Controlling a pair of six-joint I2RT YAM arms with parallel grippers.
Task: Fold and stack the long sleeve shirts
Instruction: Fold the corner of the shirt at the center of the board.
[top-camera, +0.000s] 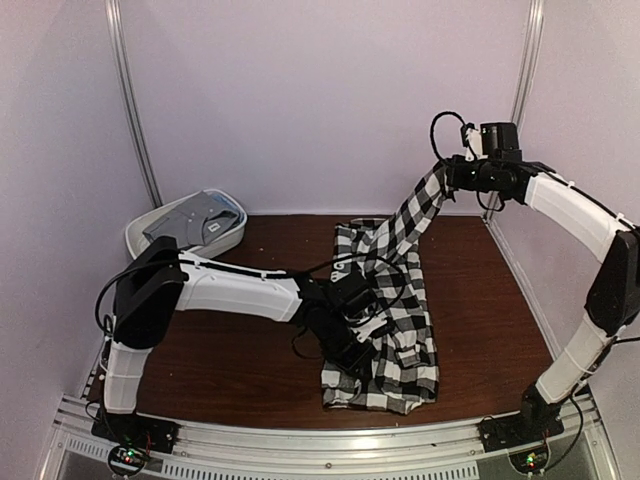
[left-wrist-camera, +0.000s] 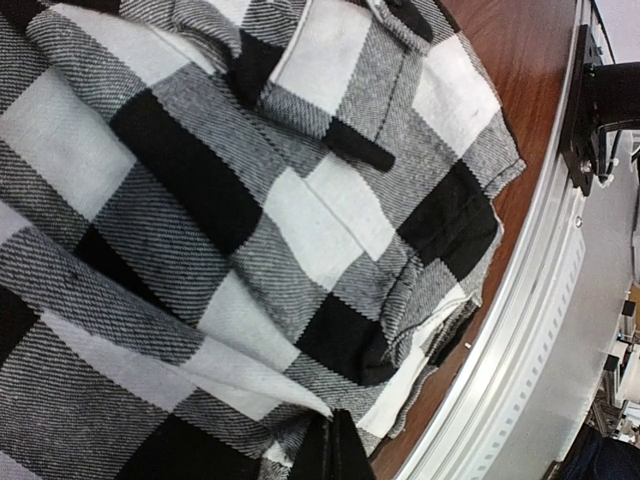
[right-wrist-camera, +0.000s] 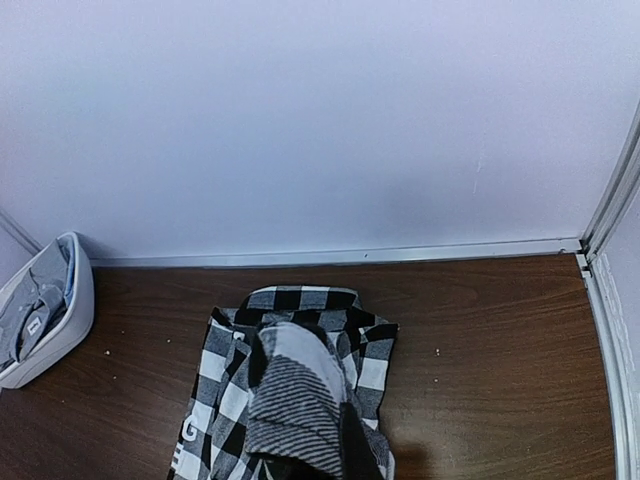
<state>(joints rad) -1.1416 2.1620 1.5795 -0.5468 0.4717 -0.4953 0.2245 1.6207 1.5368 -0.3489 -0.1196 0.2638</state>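
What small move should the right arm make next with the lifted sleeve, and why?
Probably carry the right gripper leftward and down, laying the raised sleeve across the checked shirt. The sleeve hangs stretched above the table while the left gripper holds the body, so folding it inward seems next.

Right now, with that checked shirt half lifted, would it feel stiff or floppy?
Probably floppy: the sleeve hanging from the right gripper sags like a band while the rest of the checked shirt lies rumpled. Its coarse weave looks grippy, hardly slippery.
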